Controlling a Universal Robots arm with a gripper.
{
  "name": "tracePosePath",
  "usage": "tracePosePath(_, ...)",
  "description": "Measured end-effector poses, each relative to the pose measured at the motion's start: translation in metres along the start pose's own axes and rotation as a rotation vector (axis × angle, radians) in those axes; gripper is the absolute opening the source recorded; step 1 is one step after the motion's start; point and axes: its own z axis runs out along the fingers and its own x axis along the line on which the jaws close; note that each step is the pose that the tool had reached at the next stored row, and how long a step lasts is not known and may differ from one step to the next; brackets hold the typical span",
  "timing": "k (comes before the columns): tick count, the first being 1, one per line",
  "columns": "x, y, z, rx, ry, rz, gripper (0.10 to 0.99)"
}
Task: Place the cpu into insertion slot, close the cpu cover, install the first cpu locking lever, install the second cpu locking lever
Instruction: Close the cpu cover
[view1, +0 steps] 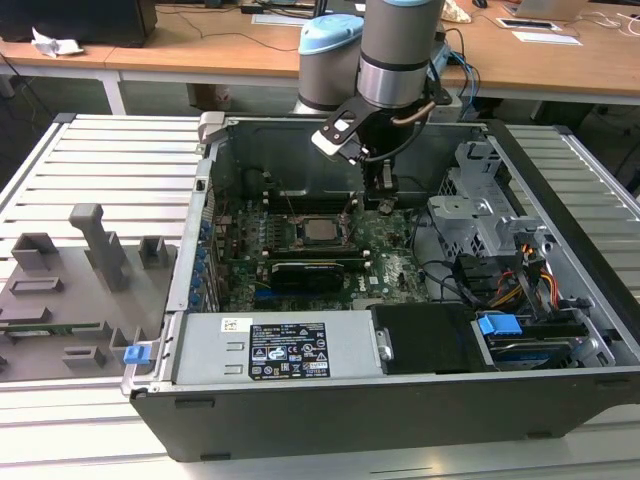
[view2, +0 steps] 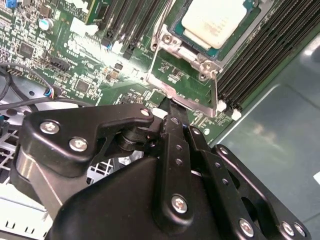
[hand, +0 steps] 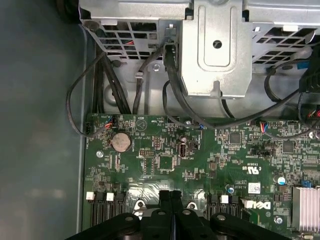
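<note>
Cpu (view1: 320, 230): one, a small flat square with a pale silver-beige metal face, seated in the insertion slot (view1: 297, 235). In the second wrist view the face (view2: 215, 20) looks smooth and a strip of green substrate shows at its edge.

Cpu cover (view2: 187, 55): one thin silver frame with a cut-out centre, standing open at the chip's side. Two screw heads are visible on it, and one thin silver lever rod (view2: 216, 92) runs along one side.

Slot position: far half of the motherboard (view1: 390, 255), near the middle of the case's far wall. Long black memory slots (view2: 130, 25) flank it on both sides.

Hand (view1: 385, 195): one, black, down inside the case (view1: 400, 410). Both wrist views show the fingers (hand: 164, 200) pressed together. The tips (view2: 167, 107) are at the cover's edge. I cannot tell whether they pinch anything thin.

Also in the case:
- one black graphics card (view1: 305, 272), lying near-side of the slot
- one grey power supply (view1: 280, 350), along the near wall
- one coin cell (hand: 121, 142) on the board

The case stands on a slatted metal surface (view1: 100, 150). Several grey holders (view1: 95, 245) sit toward its edge on the exterior view's left.
</note>
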Motion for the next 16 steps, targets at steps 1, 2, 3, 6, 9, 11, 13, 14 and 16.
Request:
tracePosePath(1,0.0,-0.0002,0.0,0.0,0.0,0.0,0.106)
tracePosePath(2,0.0,-0.0005,0.0,0.0,0.0,0.0,0.106)
tracePosePath(3,0.0,-0.001,0.0,0.0,0.0,0.0,0.106)
tracePosePath(6,0.0001,-0.0018,0.0,0.0,0.0,0.0,0.106)
tracePosePath(9,0.0001,-0.0031,-0.0001,0.0,0.0,0.0,0.106)
tracePosePath(11,0.0001,-0.0042,-0.0001,0.0,0.0,0.0,0.106)
tracePosePath(13,0.0002,-0.0058,0.0,0.0,0.0001,0.0,0.106)
tracePosePath(14,0.0002,-0.0062,0.0,0.0,0.0,0.0,0.106)
tracePosePath(16,0.0002,-0.0075,0.0001,0.0,-0.0001,0.0,0.106)
